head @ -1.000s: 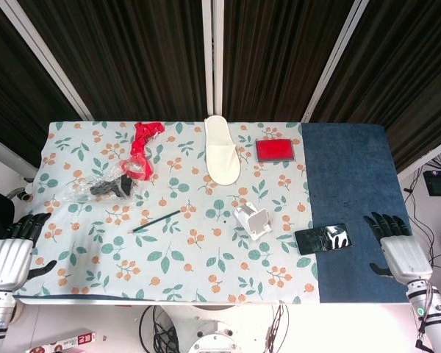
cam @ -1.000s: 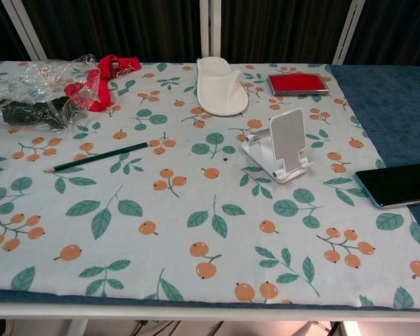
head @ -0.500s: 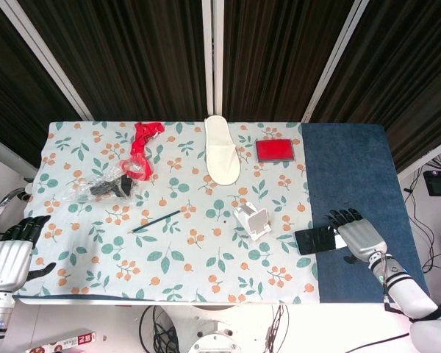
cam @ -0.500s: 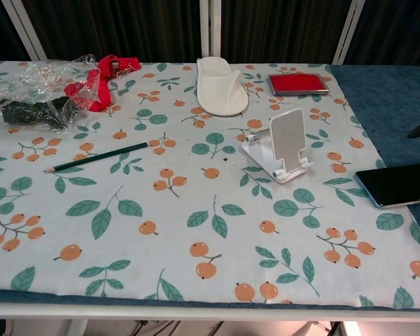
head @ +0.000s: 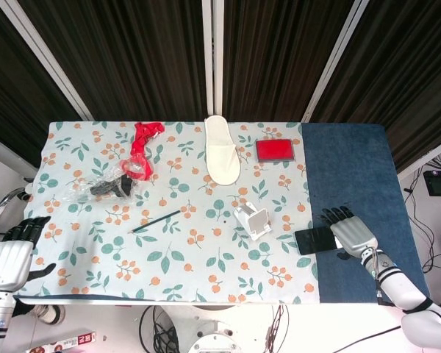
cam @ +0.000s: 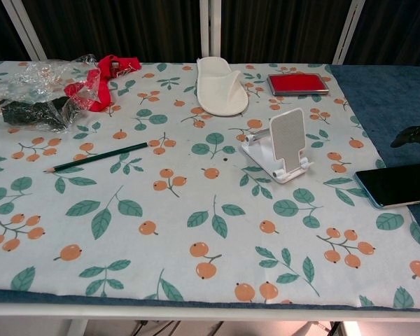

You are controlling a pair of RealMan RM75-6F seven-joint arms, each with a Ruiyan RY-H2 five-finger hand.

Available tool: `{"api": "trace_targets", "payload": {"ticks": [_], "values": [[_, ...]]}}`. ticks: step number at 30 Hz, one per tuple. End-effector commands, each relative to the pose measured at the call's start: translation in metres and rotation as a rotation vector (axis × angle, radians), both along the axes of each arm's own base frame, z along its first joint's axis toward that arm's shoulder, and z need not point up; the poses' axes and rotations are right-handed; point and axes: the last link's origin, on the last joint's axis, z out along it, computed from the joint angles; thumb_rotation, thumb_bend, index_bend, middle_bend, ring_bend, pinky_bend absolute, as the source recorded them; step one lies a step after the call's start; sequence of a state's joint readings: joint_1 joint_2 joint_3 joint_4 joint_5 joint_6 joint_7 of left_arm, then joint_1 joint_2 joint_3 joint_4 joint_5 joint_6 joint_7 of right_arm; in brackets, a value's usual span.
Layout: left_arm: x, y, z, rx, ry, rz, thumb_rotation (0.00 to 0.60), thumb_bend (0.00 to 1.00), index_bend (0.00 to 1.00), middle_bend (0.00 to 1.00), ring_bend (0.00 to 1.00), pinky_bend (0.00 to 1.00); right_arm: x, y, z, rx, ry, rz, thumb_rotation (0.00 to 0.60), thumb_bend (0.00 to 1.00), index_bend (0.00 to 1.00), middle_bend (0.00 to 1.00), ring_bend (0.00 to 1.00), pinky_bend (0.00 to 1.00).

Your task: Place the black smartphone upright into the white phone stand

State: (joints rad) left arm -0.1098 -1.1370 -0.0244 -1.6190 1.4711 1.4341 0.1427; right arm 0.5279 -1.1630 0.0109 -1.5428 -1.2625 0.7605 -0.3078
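Two robot hands show, and only the right robot hand point(head: 350, 233) has moved: a second ago it hung off the right edge of the tabletop point(head: 353, 158), and now it sits over the right end of the black smartphone point(head: 317, 239), fingers spread and holding nothing; whether they touch the phone yet I cannot tell. In the chest view only dark fingertips point(cam: 414, 134) show at the right edge, above the phone. The left robot hand point(head: 9, 261) hangs off the near left corner, fingers apart and empty.

The smartphone lies flat near the right edge of the floral cloth, unmoved, straddling the seam with the blue cloth. The white phone stand point(head: 253, 220) stands just to its left, apart from it, its back plate upright. So the reach looks nearly done and the grasp not yet made; a flat thin phone will likely be awkward to lift.

Further off lie a pencil point(head: 156, 220), a white slipper point(head: 222, 149), a red case point(head: 275, 150), a red strap point(head: 142, 147) and a crumpled plastic bag point(head: 95, 187). Nothing lies between phone and stand
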Motion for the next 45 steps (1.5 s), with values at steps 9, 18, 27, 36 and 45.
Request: {"api": "trace_targets", "payload": {"ticks": [9, 18, 27, 36, 45], "values": [[-0.001, 0.001, -0.002, -0.012, 0.007, 0.019, 0.600, 0.00, 0.13, 0.15, 0.13, 0.23, -0.002, -0.006, -0.006, 0.017, -0.004, -0.016, 0.600, 0.07, 0.25, 0.00, 0.00, 0.00], [-0.003, 0.001, -0.002, -0.015, 0.004, 0.025, 0.600, 0.00, 0.13, 0.15, 0.13, 0.23, -0.002, -0.010, -0.008, 0.002, -0.009, -0.015, 0.600, 0.07, 0.26, 0.00, 0.00, 0.00], [-0.006, 0.000, -0.001, -0.013, 0.002, 0.032, 0.600, 0.00, 0.13, 0.15, 0.13, 0.23, 0.000, -0.011, -0.011, 0.002, -0.010, -0.011, 0.600, 0.09, 0.32, 0.00, 0.00, 0.00], [-0.007, 0.001, -0.001, -0.015, 0.001, 0.033, 0.600, 0.00, 0.13, 0.15, 0.13, 0.23, -0.002, -0.009, -0.008, -0.053, -0.031, 0.017, 0.600, 0.19, 0.74, 0.07, 0.00, 0.00], [-0.006, 0.002, -0.003, -0.020, -0.002, 0.032, 0.600, 0.00, 0.13, 0.15, 0.13, 0.23, -0.002, -0.008, -0.004, -0.093, -0.058, 0.055, 0.600, 0.22, 0.77, 0.24, 0.22, 0.27]]}}
